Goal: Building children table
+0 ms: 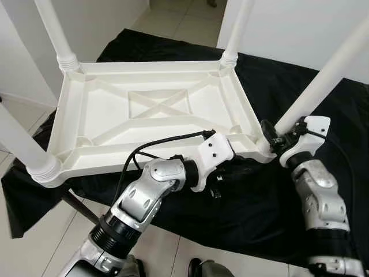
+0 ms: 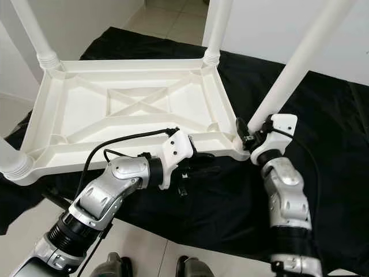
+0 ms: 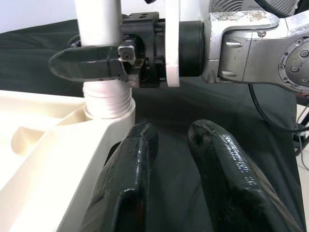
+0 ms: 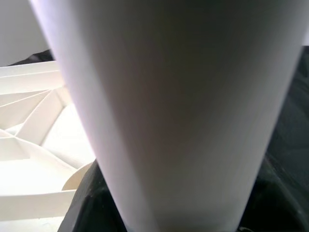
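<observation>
Black cloth [image 1: 253, 202] on table carries upturned tabletop [image 1: 155, 109]; right gripper [image 1: 277, 140] clamps fourth leg [image 1: 323, 81] just above near-right socket, leg leaning right; left gripper [image 1: 222, 173], fingers slightly parted and empty, beside near rim.

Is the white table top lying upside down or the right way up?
Upside down. The table top shows its ribbed underside on the black cloth, and the legs point upward.
</observation>
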Robot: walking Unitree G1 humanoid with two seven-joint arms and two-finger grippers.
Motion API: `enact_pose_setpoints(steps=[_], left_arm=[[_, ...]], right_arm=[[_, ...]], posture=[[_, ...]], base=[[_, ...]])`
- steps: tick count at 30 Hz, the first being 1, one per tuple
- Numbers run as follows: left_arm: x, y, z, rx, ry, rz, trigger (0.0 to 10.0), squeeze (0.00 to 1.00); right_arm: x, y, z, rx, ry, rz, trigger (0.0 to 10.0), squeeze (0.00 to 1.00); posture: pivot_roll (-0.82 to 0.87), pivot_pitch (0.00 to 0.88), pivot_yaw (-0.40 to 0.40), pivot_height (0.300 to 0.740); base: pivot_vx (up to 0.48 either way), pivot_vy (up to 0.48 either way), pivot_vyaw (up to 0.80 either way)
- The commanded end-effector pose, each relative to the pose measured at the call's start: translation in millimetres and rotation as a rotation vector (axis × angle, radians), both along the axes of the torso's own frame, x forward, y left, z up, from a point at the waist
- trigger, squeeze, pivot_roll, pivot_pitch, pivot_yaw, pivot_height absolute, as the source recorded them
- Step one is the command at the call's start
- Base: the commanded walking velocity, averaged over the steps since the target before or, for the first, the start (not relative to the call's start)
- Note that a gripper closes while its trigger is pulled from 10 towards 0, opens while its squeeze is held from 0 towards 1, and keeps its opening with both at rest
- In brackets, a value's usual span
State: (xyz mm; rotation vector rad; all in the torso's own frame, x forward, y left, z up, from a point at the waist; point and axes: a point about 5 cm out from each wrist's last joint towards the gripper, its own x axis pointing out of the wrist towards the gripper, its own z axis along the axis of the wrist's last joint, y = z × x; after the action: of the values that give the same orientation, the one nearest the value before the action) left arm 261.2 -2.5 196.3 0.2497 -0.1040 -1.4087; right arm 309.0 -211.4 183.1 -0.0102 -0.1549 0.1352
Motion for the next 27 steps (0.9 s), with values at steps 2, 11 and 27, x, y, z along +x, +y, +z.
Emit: enact_pose_setpoints(steps=[2,11,27], left_arm=[[-2.8,-2.5,-2,-0.002,0.006,0.012,10.0,0.0],[-4.1,-3.7,-4,-0.003,0.014,0.011,10.0,0.0],[0.0,0.4,-5,0.003,0.01,0.032,10.0,0.0]], right_arm=[[-5.2,8.8,-20,0.037,0.093,-0.025,10.0,0.0],[-24.0,43.7,-8,0.111,0.067,-0.288,10.0,0.0],[-30.4,47.1,-10,0.118,0.064,-0.22,10.0,1.0]], posture=[[0.02,0.155,-0.068,0.74],[0.02,0.143,-0.081,0.74],[0.02,0.132,-0.082,0.74]], base=[[0.0,0.0,0.0],[0.0,0.0,0.0],[0.0,0.0,0.0]])
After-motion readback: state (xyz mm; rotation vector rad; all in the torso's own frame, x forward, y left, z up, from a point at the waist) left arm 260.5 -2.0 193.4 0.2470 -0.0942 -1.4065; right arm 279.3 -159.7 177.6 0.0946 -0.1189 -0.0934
